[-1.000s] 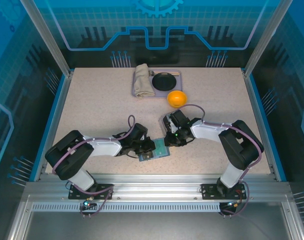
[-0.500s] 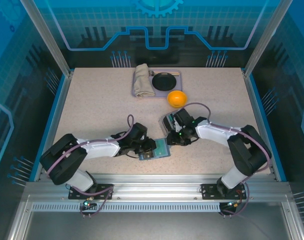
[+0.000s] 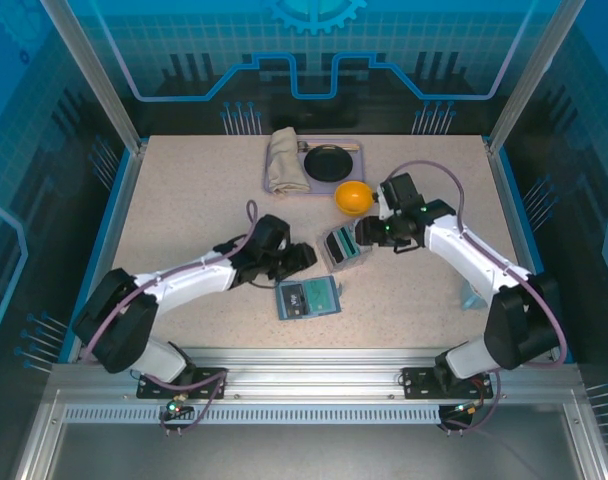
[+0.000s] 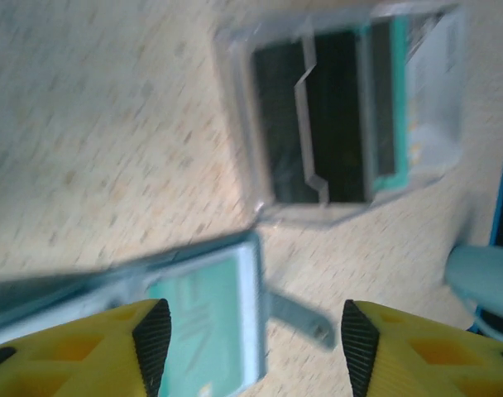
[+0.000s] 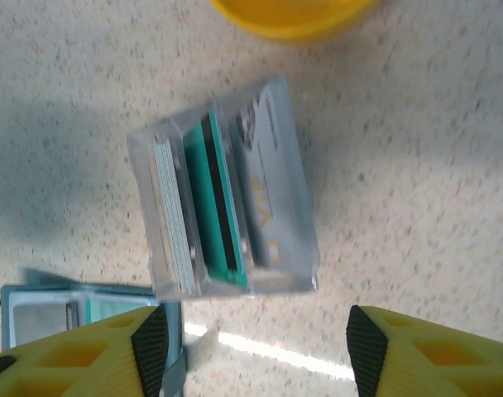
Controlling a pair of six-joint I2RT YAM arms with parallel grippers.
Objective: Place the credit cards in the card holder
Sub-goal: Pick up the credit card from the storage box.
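The card holder, a slate-blue wallet, lies flat near the table's front with a greenish credit card on its upper face. It shows again in the left wrist view as card holder and green card, and at the right wrist view's lower left. A clear case holds more credit cards on edge: green, dark and pale. My left gripper hangs open just behind the wallet, holding nothing. My right gripper is open and empty beside the clear case.
An orange bowl sits just behind the clear case. At the back stands a tray with a folded cloth and a dark plate. A small pale-blue object lies at the right.
Both grippers have opened and drawn away from the wallet, which stays on the table with the green card. The right arm swung back and right toward the orange bowl; the left lifted back.
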